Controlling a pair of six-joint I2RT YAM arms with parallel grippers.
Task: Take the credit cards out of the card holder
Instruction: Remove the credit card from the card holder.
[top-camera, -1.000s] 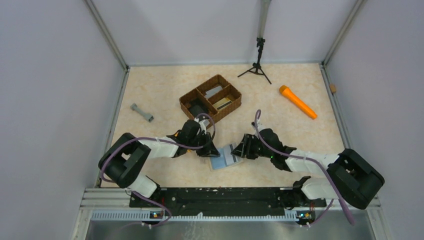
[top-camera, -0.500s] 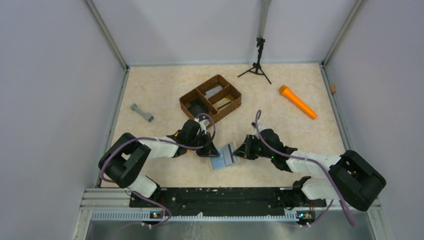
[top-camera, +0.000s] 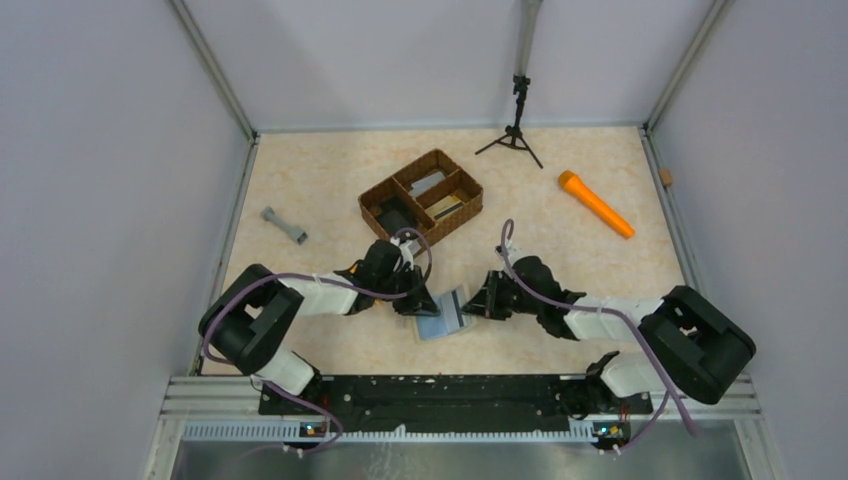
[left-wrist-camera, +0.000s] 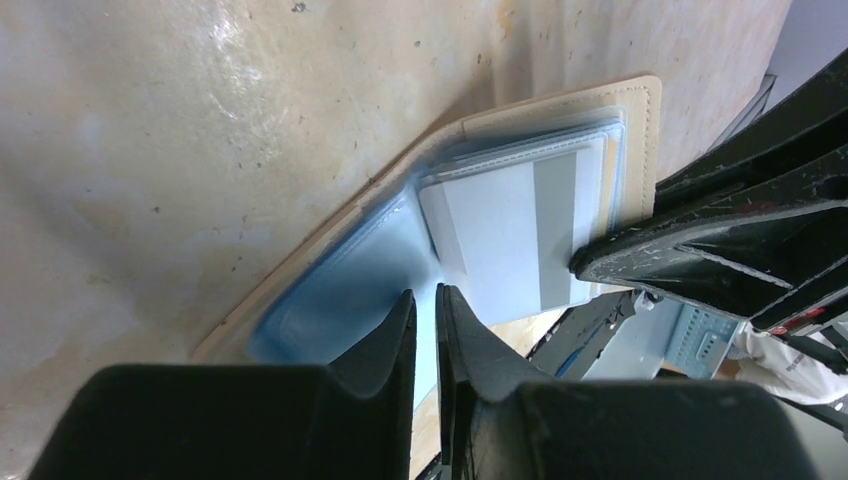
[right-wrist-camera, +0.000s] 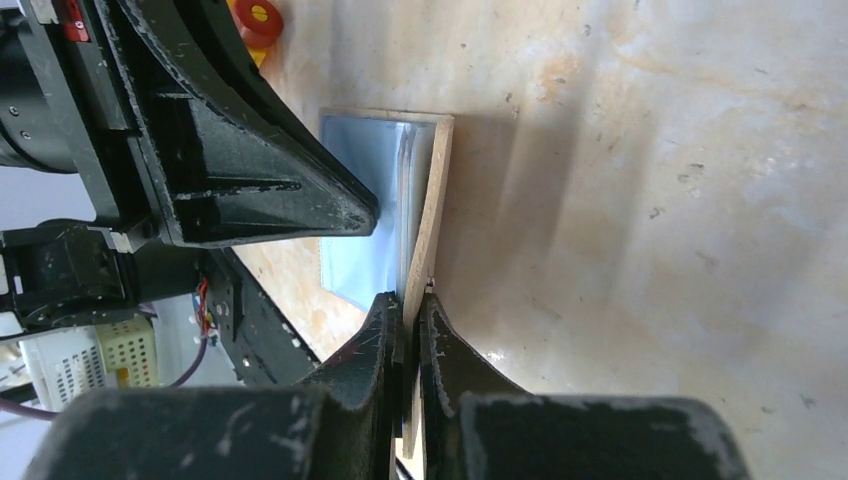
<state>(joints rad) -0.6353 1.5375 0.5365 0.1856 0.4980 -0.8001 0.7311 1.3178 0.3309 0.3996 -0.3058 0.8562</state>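
**Ana:** From the top camera, where does the card holder (top-camera: 440, 318) lie?

**Ben:** It lies open on the table (top-camera: 300, 180), pale blue side up, near the front edge between the two arms. The left gripper (top-camera: 418, 300) meets it from the left and the right gripper (top-camera: 480, 304) from the right. A brown wicker tray (top-camera: 422, 195) stands behind it. An orange stick (top-camera: 595, 203) lies well off to the right, and a grey dumbbell-shaped piece (top-camera: 284, 225) lies off to the left.

**Ana:** And the left wrist camera?

**Ben:** There the left gripper (left-wrist-camera: 427, 305) has its jaws almost together, pinching the pale blue inner leaf of the card holder (left-wrist-camera: 330, 300). A whitish credit card (left-wrist-camera: 500, 235) with a grey stripe sits on the far half, inside the cream border. One finger (left-wrist-camera: 690, 235) of the right gripper touches that card's edge with its tip.

**Ana:** The right wrist camera?

**Ben:** The right gripper (right-wrist-camera: 412, 305) is clamped too. The cream edge of the card holder (right-wrist-camera: 432, 200) runs down into the thin gap between its jaws. The blue face turns toward the left gripper (right-wrist-camera: 355, 212), whose tip rests against it.
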